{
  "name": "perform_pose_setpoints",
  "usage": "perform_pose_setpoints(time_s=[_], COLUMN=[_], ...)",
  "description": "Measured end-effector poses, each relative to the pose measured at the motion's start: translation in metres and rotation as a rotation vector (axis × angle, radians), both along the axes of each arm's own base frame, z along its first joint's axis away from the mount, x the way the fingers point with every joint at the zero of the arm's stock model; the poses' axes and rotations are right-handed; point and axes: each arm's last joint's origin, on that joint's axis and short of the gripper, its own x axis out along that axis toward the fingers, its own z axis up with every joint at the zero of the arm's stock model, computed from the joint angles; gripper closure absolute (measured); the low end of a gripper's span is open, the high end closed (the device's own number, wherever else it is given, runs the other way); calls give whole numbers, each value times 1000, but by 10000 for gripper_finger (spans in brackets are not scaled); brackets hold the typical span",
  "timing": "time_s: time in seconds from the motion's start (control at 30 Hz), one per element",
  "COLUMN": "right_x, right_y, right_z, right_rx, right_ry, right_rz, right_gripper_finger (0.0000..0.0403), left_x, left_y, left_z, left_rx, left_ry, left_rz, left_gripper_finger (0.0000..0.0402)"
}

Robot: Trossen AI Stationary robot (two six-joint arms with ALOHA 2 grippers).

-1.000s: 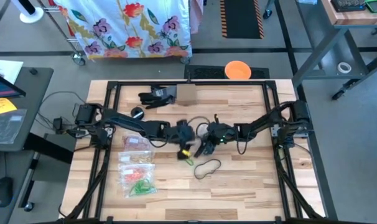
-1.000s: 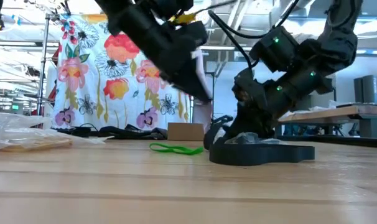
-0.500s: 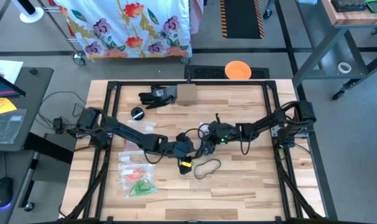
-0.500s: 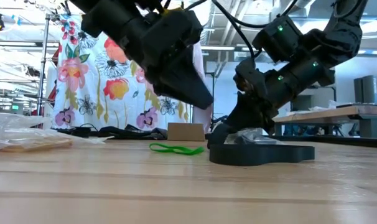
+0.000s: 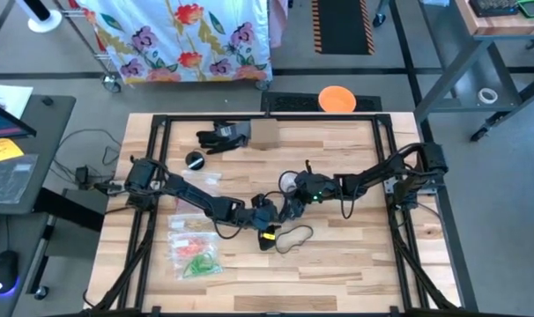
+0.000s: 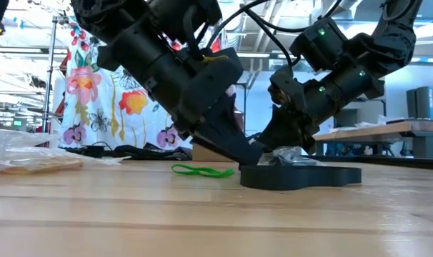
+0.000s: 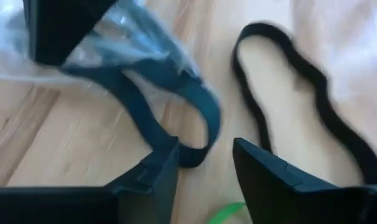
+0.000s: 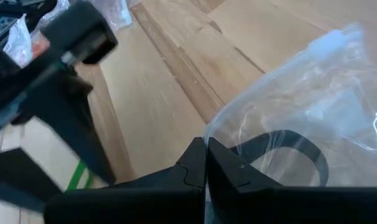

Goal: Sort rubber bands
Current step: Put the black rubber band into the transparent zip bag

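My right gripper [image 8: 206, 152] is shut on a clear plastic bag [image 8: 300, 81] just above the table's middle. A black rubber band [image 7: 176, 106] sits partly in that bag, and its free loop hangs out. My left gripper [image 7: 204, 165] is open and tilted down. Its fingertips stand on either side of that loop's lower end; whether they touch it I cannot tell. A larger black band [image 5: 295, 236] lies as a loop on the wood beside it. A green band [image 6: 201, 170] lies flat close to the left fingers. My right gripper pinches the clear bag's edge [image 8: 221, 138] between its two shut fingers, slanting down from the table's right side. The bag is raised a little at the fingers and sags toward the wood [image 6: 291, 155], with the black band inside.
Clear bags [image 5: 195, 246] holding red, orange and green bands lie at the near left. A cardboard box [image 5: 265, 132], a black glove [image 5: 221, 136] and a small black round object [image 5: 195, 160] sit toward the far edge. Bare wood lies at the near right.
My left gripper has come down and toward the table's near edge, rolling about its own axis, and now reaches low beside the bag that my right gripper holds. It stays open. The bands on the table lie as before.
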Motion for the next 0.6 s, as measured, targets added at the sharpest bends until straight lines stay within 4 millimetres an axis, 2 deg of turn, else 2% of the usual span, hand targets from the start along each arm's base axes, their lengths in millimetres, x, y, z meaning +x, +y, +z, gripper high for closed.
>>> perform_pose_setpoints(time_s=[0.1, 0.23, 0.43, 0.6], right_x=[0, 0, 1, -1], right_y=[0, 1, 3, 13], right_z=[0, 1, 3, 24], right_rx=[1, 6, 5, -20], right_ry=[-5, -6, -18, -92], right_rz=[2, 10, 39, 89], right_gripper_finger=[403, 403, 403, 403], left_x=[-1, 0, 0, -4], left_y=[1, 2, 6, 7], left_z=[-4, 1, 12, 23], left_rx=[3, 45, 92, 123], left_ry=[21, -9, -33, -37], left_rz=[13, 16, 40, 70], left_gripper_finger=[288, 384, 399, 400])
